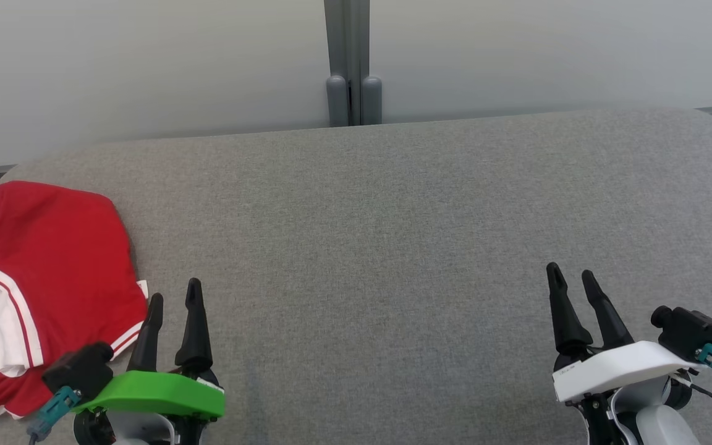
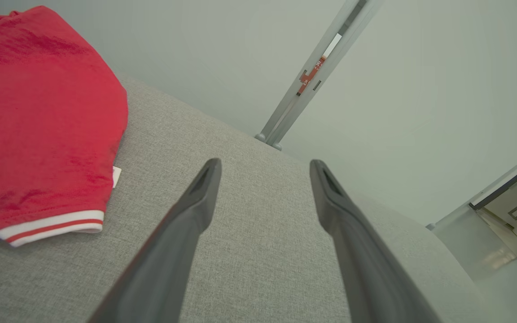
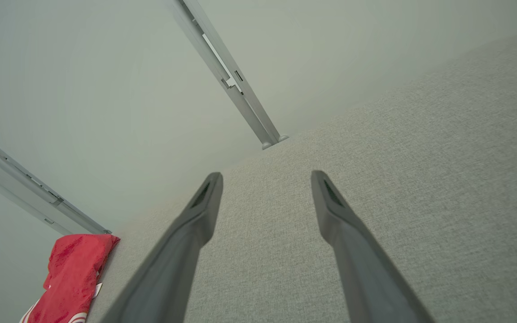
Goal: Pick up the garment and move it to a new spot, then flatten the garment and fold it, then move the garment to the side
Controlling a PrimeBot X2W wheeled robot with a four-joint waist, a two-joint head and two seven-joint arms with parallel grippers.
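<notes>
Surface: grey woven surface (image 1: pixel 393 216) with rounded far corners, running from under both arms out to the post (image 1: pixel 353 93) at its far edge.
Left pincer: left pincer (image 1: pixel 175 290) sits nearest the robot, well to the left of the post. Its two dark fingers are spread wide with nothing between them, and they point across the grey weave.
Right pincer: right pincer (image 1: pixel 571 271) is equally near, well to the right of the post. Its fingers are just as wide apart and it has hold of nothing.
Garment: red garment (image 1: pixel 53 247) with white trim lies far left of the post and nearer than it, at the surface's left edge and just beside the left pincer, not touching it.
Garment shape: a compact bundle, smooth on the side toward the post and rumpled at the near end. A white-and-red striped cuff (image 2: pixel 52 226) lies flat on the grey weave.
Post and wall: grey double post stands upright against a pale wall (image 1: pixel 146 62) behind the surface.
Done: probably the fold and the move aside, since the bundle is doubled over and parked at the side with both pincers free. That is a judgement only.
Left: if so, nothing but a tidy-up of the rumpled end. If this is the starting heap instead, every step is ahead, and the pictures cannot settle which.
</notes>
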